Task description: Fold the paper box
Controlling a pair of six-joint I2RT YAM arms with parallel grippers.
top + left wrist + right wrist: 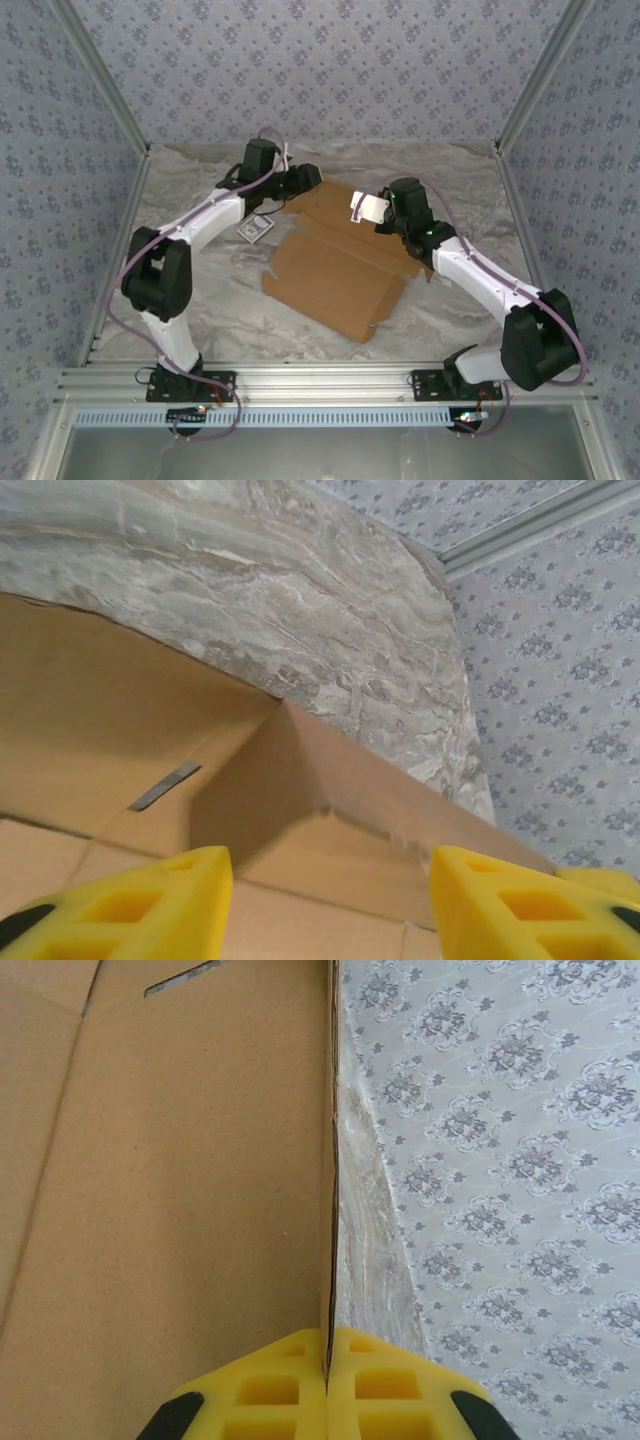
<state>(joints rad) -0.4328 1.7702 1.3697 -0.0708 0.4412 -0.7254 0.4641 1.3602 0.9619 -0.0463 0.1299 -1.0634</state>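
Tan paper box (335, 280), grey-marbled table (460, 180)

The paper box (335, 275) sits mid-desk: a plain tan die-cut cardboard sheet, near part flat, far flaps creased and tilted up.

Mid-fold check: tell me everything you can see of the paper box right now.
The paper box is plain tan cardboard, unprinted: a die-cut sheet with creases, flaps and a narrow slot, lying mostly flat on the marble-patterned table. Towards its far side one panel is creased upward. The right gripper is pinched shut on a thin side edge of it. The left gripper hovers open over the raised fold at the far left.
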